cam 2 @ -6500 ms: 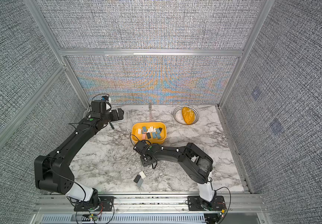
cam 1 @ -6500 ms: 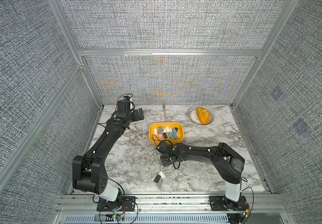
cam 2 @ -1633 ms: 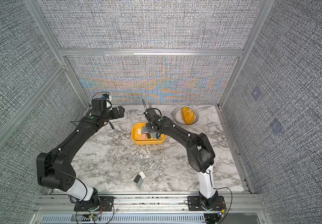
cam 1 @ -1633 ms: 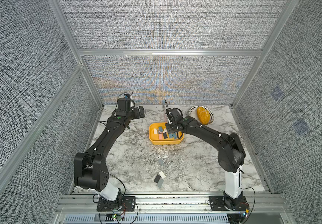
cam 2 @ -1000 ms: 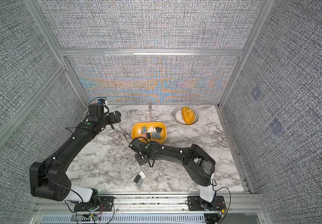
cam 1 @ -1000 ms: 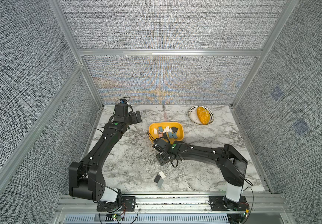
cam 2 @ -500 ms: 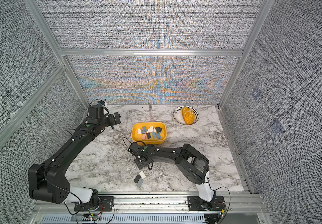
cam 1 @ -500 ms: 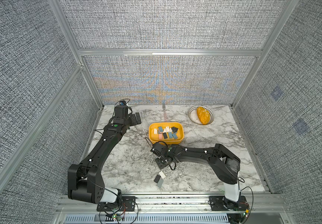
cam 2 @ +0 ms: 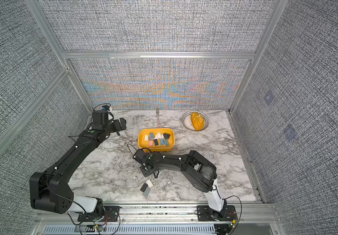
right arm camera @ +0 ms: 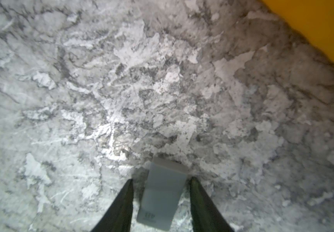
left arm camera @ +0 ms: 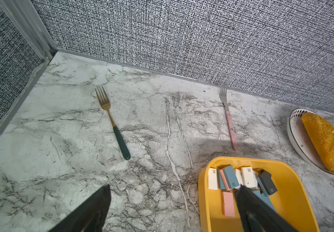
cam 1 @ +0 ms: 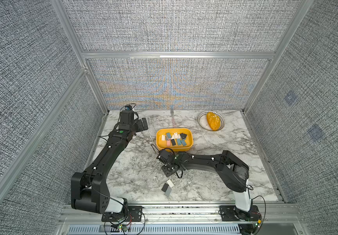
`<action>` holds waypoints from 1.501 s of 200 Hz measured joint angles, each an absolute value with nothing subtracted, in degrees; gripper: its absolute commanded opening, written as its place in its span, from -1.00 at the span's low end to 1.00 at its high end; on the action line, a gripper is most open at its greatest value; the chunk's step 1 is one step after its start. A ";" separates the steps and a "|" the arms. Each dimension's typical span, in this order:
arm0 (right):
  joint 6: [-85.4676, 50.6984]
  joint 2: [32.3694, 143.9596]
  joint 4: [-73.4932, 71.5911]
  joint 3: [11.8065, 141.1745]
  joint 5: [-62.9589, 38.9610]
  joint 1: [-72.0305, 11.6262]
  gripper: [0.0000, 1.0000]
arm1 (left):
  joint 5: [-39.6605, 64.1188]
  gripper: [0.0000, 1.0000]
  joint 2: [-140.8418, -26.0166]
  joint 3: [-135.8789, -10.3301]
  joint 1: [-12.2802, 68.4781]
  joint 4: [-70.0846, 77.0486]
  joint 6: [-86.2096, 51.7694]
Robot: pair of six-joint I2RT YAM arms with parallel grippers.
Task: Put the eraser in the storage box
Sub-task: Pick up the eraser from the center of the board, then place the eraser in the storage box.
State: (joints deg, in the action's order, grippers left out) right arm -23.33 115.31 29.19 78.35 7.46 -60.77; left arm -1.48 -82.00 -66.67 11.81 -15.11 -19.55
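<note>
"What did the right wrist view catch that the top views missed?"

"The eraser [right arm camera: 162, 192]: pale grey, small print at one end, flat on the surface [right arm camera: 101, 90]. The right gripper [right arm camera: 161, 178] straddled it narrowly, slivers of surface either side. In a top view that gripper [cam 1: 167, 169] hid it, just near of the storage box [cam 1: 174, 149]."

"And the left gripper [left arm camera: 174, 187]?"

"Spread wide, far left."

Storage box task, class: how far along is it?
Done: several flat erasers lie in the shallow yellow plastic storage box. In hand: the right gripper's jaws flank a pale rectangular eraser on the marble tabletop, not yet lifted. Left: gripping and boxing it, then the white, black and grey erasers near the front.
</note>
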 measured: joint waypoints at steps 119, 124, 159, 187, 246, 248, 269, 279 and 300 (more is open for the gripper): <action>-22.17 112.97 31.79 87.37 12.16 -58.28 -0.61 | -1.26 1.00 -82.00 -66.67 11.57 -15.11 -19.57; -21.87 112.92 31.90 88.66 12.64 -57.74 -0.61 | -1.23 1.00 -82.02 -66.67 11.57 -15.11 -19.57; -19.22 114.32 31.09 97.84 14.76 -52.29 -0.61 | -0.19 1.00 -82.61 -67.48 11.60 -15.07 -19.97; -16.49 118.87 30.61 104.01 14.72 -48.03 -0.60 | 0.14 1.00 -82.76 -69.76 11.53 -14.85 -19.94; -12.21 130.08 29.93 114.43 11.31 -44.05 -0.60 | 1.67 1.00 -84.14 -70.41 11.09 -14.22 -19.92; -12.10 130.41 29.89 114.72 11.27 -43.99 -0.60 | 1.69 1.00 -84.25 -70.41 11.09 -14.24 -19.90; -11.66 133.14 29.21 116.77 9.80 -43.57 -0.60 | 1.98 1.00 -85.21 -70.85 11.05 -14.48 -19.90; -11.53 134.21 28.97 117.34 9.63 -43.51 -0.59 | 2.11 1.00 -85.60 -71.26 11.05 -14.48 -19.92; -11.27 136.00 28.84 118.30 8.51 -43.38 -0.59 | 2.52 1.00 -86.46 -72.01 10.98 -14.48 -19.92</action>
